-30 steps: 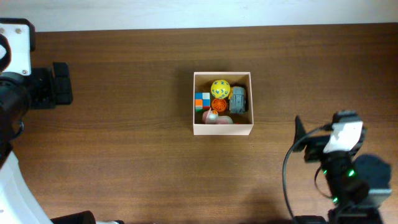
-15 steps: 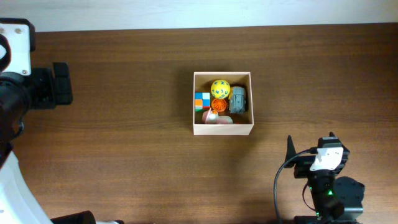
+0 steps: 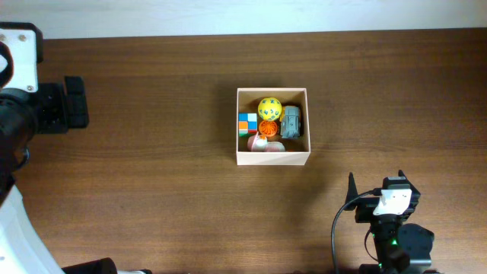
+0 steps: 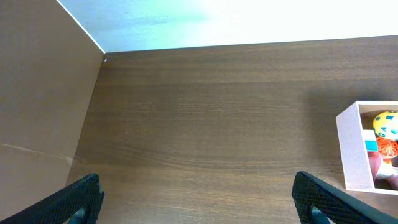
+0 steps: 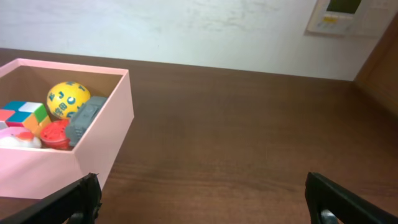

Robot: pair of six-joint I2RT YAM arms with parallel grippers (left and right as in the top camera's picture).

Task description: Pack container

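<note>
Pink-walled square cardboard container [image 3: 272, 158] lies far-left of your right end effector [image 5: 205, 199], spread apart like your left end effector [image 4: 199, 199]; only overhead shows its whole interior.

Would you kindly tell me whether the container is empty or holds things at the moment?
It holds things: the container is open-topped, with a yellow ball, colour cube, grey toy and orange toy inside.

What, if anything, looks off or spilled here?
Nothing stands out. The container sits upright on the table, its walls look intact, and the yellow ball, colour cube, grey toy car and other small toys all lie inside it.
</note>
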